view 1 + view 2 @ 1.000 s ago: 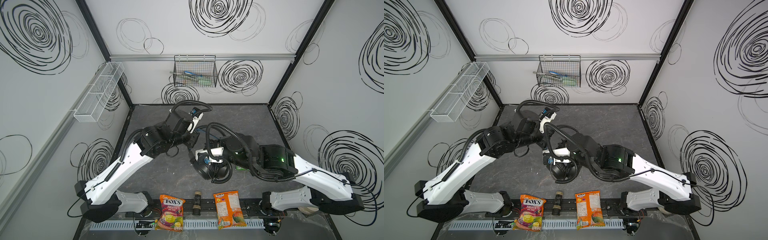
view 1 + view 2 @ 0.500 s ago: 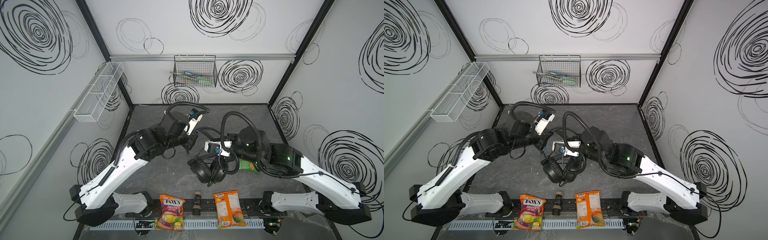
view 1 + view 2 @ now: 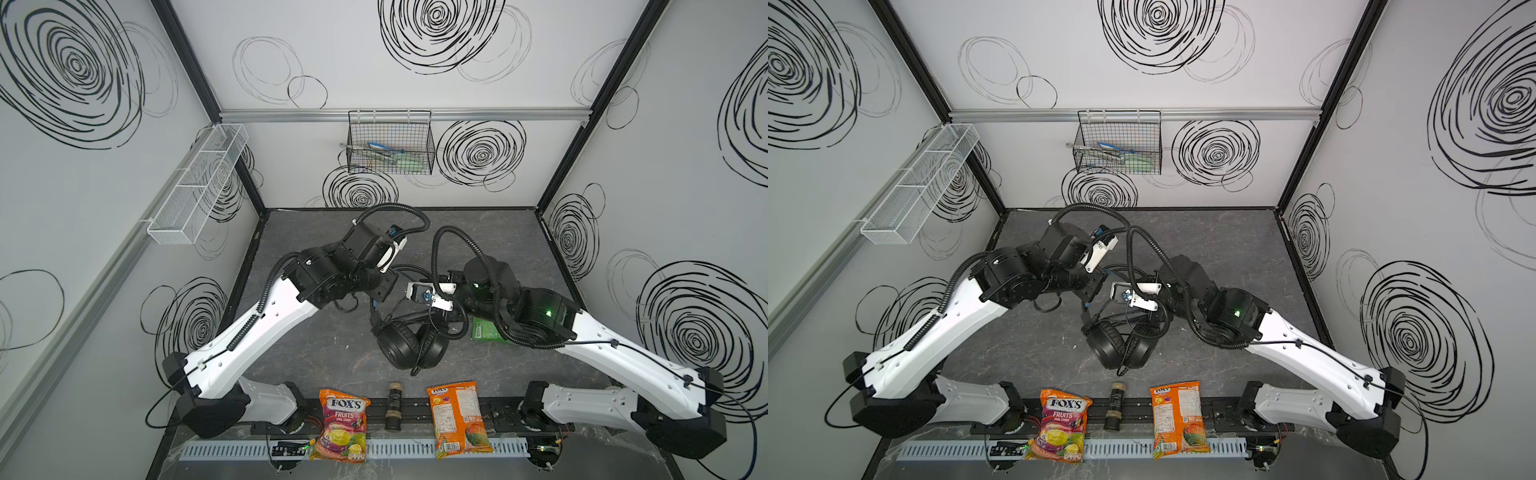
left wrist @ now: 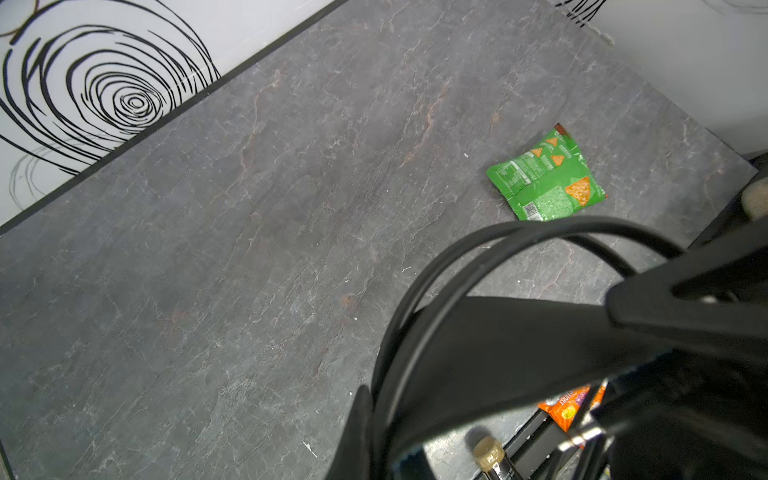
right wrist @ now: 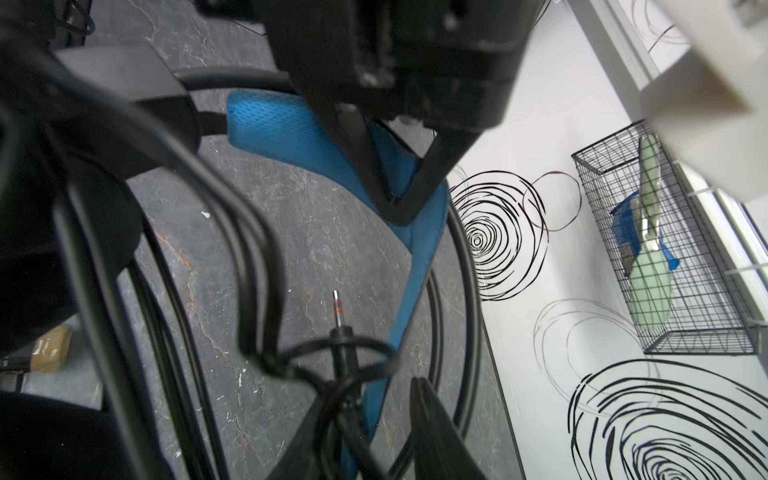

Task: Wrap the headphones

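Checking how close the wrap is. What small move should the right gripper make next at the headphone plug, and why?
Probably ease the right gripper back off the cable: its jaws stand apart beside the plug, cable loops already lie over the headphones, and the left gripper clamps the blue strap.

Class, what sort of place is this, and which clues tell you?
Probably a robot test cell: a left arm and right arm mounted at a grey tabletop, enclosed by white wall panels with scribbled spirals, a wire basket hung behind.
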{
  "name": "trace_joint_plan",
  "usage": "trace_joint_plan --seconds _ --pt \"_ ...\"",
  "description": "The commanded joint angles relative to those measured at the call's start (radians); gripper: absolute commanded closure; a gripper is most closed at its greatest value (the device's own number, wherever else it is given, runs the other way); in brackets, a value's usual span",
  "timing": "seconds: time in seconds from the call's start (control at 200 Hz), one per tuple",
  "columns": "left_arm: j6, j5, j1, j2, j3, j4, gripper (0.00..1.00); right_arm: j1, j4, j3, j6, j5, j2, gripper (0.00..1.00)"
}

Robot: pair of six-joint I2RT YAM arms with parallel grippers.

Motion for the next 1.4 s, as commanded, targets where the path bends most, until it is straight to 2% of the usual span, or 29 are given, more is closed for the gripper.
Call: trace_joint_plan --seconds 0.0,0.32,0.415,0.51,0.675,0.775,0.896,0.976,1.166,1.221,1.266,1.326,1.396 --pt "-0.059 0.028 0.02 -0.006 0.052 0.016 1.0 -0.02 0.034 -0.023 0.008 -0.003 -0.025 0.64" --pt "-0.084 -0.024 0.066 0.03 0.061 -0.014 1.0 -0.087 0.078 -0.059 0.052 0.003 -0.046 0.58" --pt "-0.085 -0.027 0.08 0.035 0.068 -0.014 1.0 -0.113 0.084 -0.06 0.064 -0.004 -0.057 0.5" --pt "-0.086 -0.014 0.086 0.043 0.081 -0.012 1.0 -0.13 0.085 -0.055 0.07 0.002 -0.062 0.48" --pt "-0.089 0.008 0.086 0.046 0.089 -0.013 1.0 -0.154 0.099 -0.039 0.105 0.007 -0.065 0.38" --pt "-0.094 0.005 0.088 0.043 0.08 -0.017 1.0 -0.158 0.101 -0.018 0.128 0.004 -0.065 0.39" --pt "-0.114 -0.004 0.108 0.041 0.058 -0.01 1.0 -0.161 0.123 0.011 0.175 -0.024 -0.095 0.47" --pt "-0.146 -0.01 0.138 0.041 0.035 0.009 1.0 -0.162 0.142 0.029 0.21 -0.002 -0.102 0.47" --pt "-0.254 -0.059 0.209 0.055 -0.047 0.096 1.0 -0.178 0.219 0.039 0.332 0.077 -0.091 0.26" --pt "-0.288 -0.081 0.234 0.058 -0.082 0.134 1.0 -0.19 0.244 0.035 0.382 0.112 -0.083 0.15" --pt "-0.345 -0.11 0.256 0.056 -0.117 0.169 1.0 -0.202 0.254 0.034 0.43 0.129 -0.078 0.0" --pt "-0.401 -0.154 0.279 0.05 -0.172 0.237 1.0 -0.214 0.271 0.027 0.487 0.15 -0.077 0.03" --pt "-0.463 -0.148 0.322 0.051 -0.223 0.314 1.0 -0.225 0.291 0.012 0.538 0.167 -0.079 0.03"
